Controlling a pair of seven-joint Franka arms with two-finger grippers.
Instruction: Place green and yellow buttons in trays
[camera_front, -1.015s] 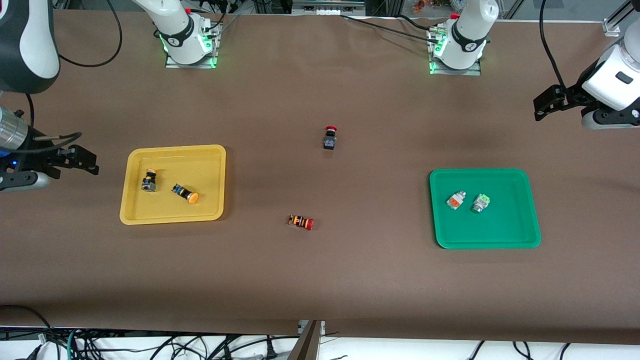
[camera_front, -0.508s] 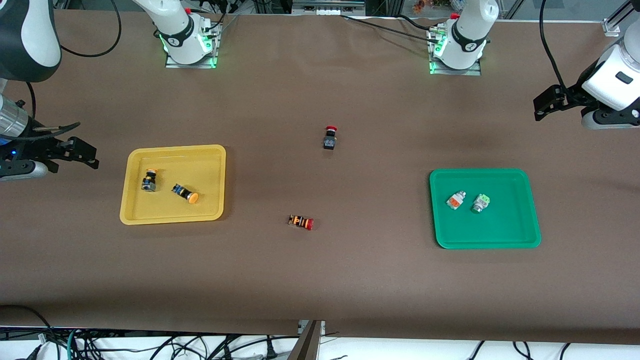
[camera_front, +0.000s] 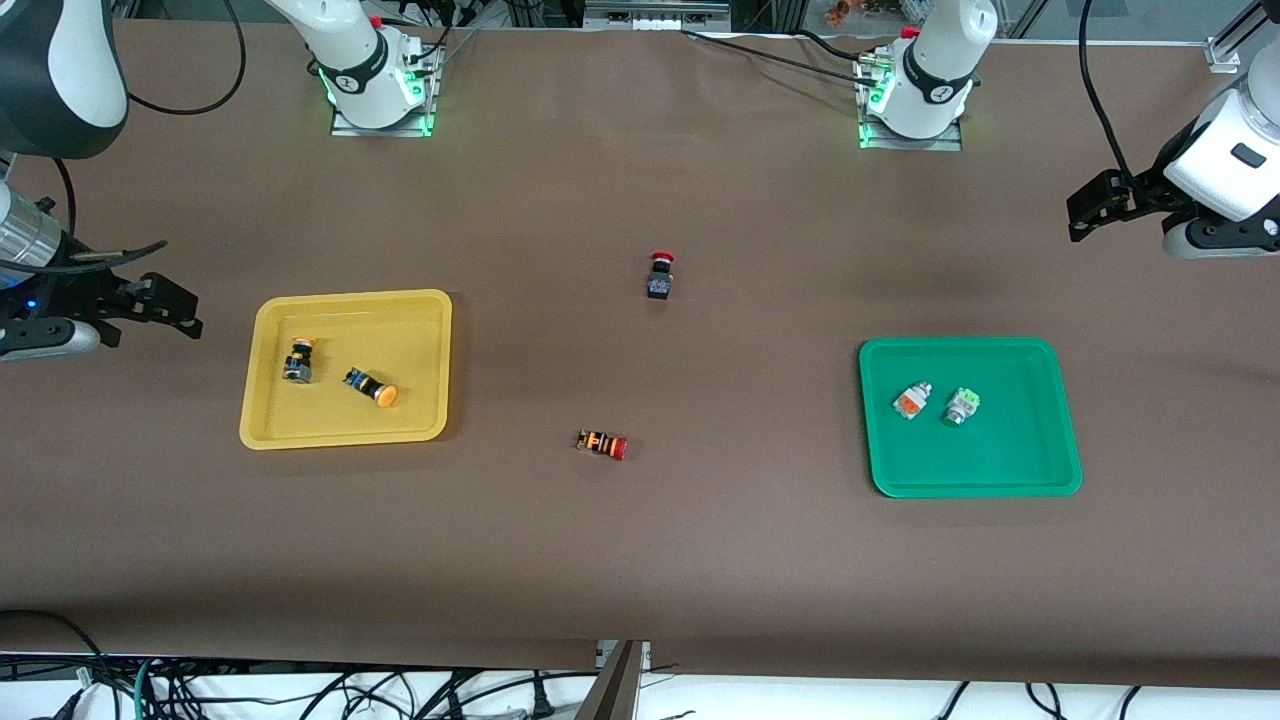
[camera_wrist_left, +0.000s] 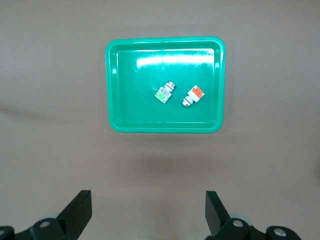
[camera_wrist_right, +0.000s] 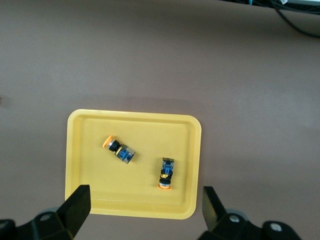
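The yellow tray holds two black buttons with yellow-orange caps; both show in the right wrist view on the same tray. The green tray holds the orange-faced button and the green-faced button, which also show in the left wrist view on that tray. My right gripper is open and empty, up in the air beside the yellow tray at the table's end. My left gripper is open and empty, high over the left arm's end of the table.
A black switch with a red mushroom cap stands mid-table. An orange-striped switch with a red cap lies nearer to the front camera, between the trays. The arms' bases stand along the table's edge farthest from the front camera.
My right gripper has shifted slightly, first up and then toward the yellow tray. The left arm, buttons and trays have not moved.
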